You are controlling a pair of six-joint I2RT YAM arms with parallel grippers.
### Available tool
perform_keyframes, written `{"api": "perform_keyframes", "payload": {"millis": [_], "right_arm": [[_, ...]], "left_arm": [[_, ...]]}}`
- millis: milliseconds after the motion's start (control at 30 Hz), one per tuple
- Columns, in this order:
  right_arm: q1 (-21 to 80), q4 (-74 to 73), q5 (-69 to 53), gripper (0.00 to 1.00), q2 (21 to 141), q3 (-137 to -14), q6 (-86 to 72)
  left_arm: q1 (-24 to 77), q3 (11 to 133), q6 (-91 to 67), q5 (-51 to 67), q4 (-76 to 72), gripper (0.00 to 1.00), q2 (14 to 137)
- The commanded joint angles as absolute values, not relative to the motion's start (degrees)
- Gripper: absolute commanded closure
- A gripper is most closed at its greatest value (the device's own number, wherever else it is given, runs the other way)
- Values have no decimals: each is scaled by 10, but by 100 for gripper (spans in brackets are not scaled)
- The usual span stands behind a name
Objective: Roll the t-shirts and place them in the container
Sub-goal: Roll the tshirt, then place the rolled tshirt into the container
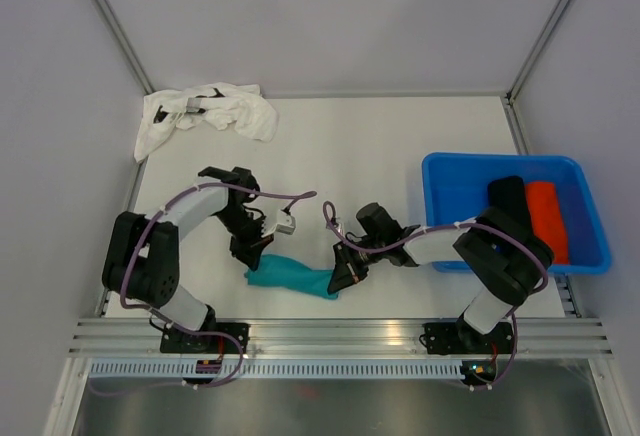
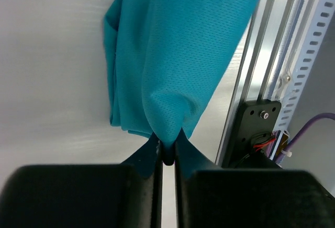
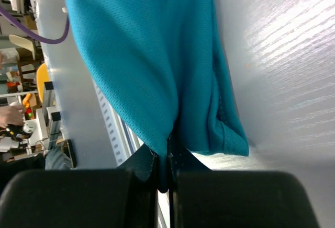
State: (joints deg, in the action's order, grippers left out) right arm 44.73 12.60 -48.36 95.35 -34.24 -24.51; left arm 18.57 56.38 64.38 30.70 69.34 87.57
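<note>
**Q:** Where is the teal shirt?

**A:** The solid teal mesh-knit t-shirt (image 1: 292, 278) is bunched into a narrow strip. It is stretched left to right between the two arms, near the near edge of the white table (image 1: 400, 136). It touches the tabletop.

**Q:** And the pincers?

**A:** Both are clenched on the cloth. The left gripper (image 1: 254, 262) pinches a fold at the strip's left end, and the right gripper (image 1: 345, 278) nips its right end. Each wrist view shows fabric squeezed between closed black fingers (image 2: 152, 157).

**Q:** What else is on the table?

**A:** A crumpled white cotton t-shirt (image 1: 210, 114) lies at the far left corner, well apart. At the right, a blue plastic rectangular bin (image 1: 440, 171) holds a black fabric roll (image 1: 508, 196) beside an orange-red fabric roll (image 1: 546, 218).
</note>
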Motion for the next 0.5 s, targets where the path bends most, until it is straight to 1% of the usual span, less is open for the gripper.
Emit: {"api": "perform_keyframes", "payload": {"millis": [0, 33, 67, 100, 133, 167, 200, 233, 333, 467], "right_arm": [[443, 120, -522, 100, 953, -365, -262], [440, 113, -522, 100, 968, -375, -258], [439, 101, -528, 100, 976, -385, -254], [437, 88, -529, 100, 992, -406, -245], [432, 75, -531, 100, 1001, -416, -237], [429, 47, -533, 100, 1008, -425, -231], [427, 38, -533, 100, 1012, -438, -224], [425, 33, -534, 100, 1016, -443, -220], [422, 9, -538, 100, 1023, -465, -209], [419, -72, -544, 100, 1039, -496, -179]], "left_arm": [[162, 564, 604, 295, 675, 88, 912], [161, 563, 592, 287, 658, 77, 917], [160, 560, 582, 269, 641, 55, 913], [160, 560, 572, 266, 611, 44, 906], [160, 559, 569, 264, 600, 39, 885], [160, 559, 567, 265, 586, 31, 869], [159, 557, 566, 264, 575, 20, 853], [159, 554, 565, 262, 552, 2, 817], [160, 556, 554, 212, 509, 0, 767], [160, 571, 545, 154, 463, 0, 661]]}}
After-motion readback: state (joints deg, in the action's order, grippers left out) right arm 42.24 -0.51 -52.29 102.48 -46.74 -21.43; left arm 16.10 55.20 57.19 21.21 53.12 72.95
